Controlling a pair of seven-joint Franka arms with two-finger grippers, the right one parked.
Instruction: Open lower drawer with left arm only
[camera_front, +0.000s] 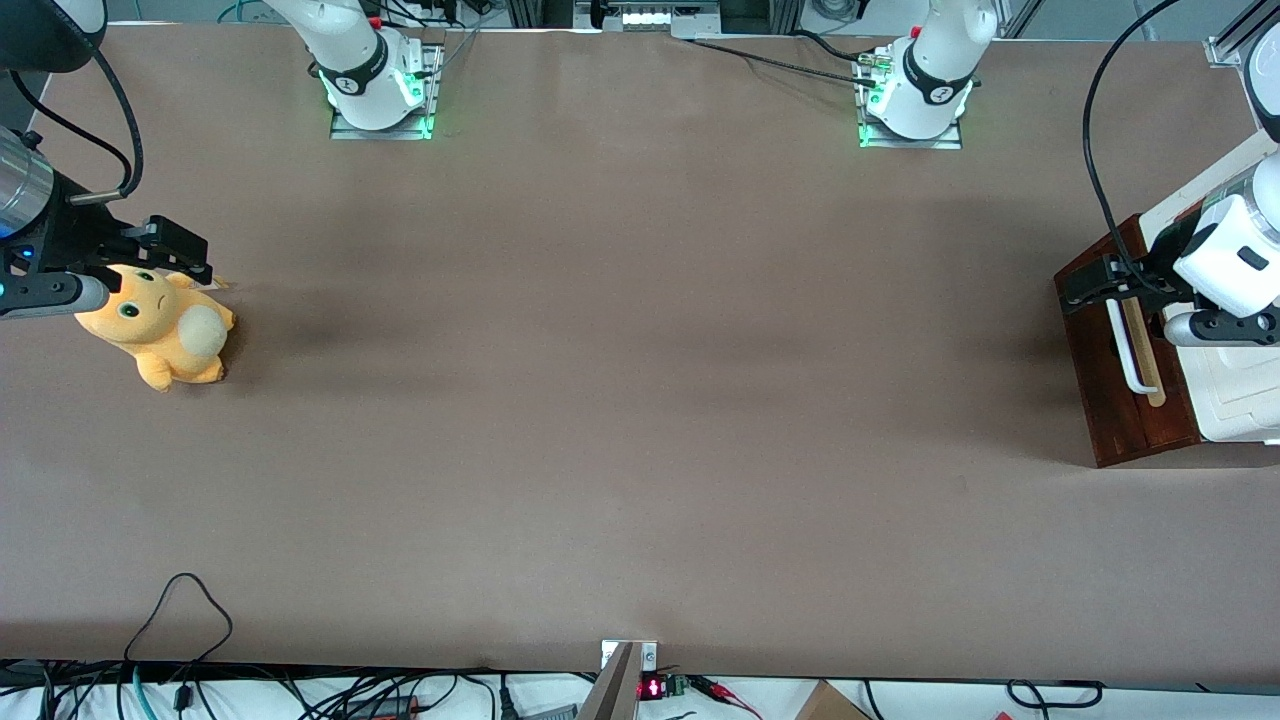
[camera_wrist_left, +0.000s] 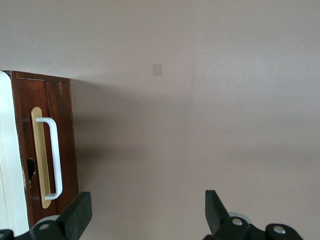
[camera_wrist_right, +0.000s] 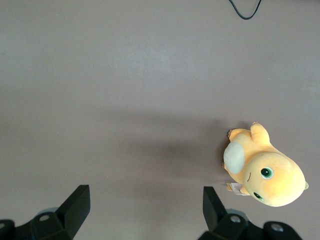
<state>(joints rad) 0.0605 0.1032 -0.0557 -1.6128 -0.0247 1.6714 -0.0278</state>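
Plush toy (camera_front: 160, 325) lies at parked arm's desk (camera_front: 620, 400) edge. Lower drawer (camera_front: 1125, 380) sits shut at working arm's edge, white handle (camera_front: 1128, 350) facing desk's middle. Left arm's claw (camera_front: 1085, 283) hovers above it, jaws spread wide. Best: centre both fingers around bar, close, pull straight.

I see my gripper (camera_front: 1092, 283) above the lower drawer (camera_front: 1115, 385), by the end of its white handle (camera_front: 1126, 348) farther from the front camera. An orange plush toy (camera_front: 160, 325) lies toward the parked arm's end.
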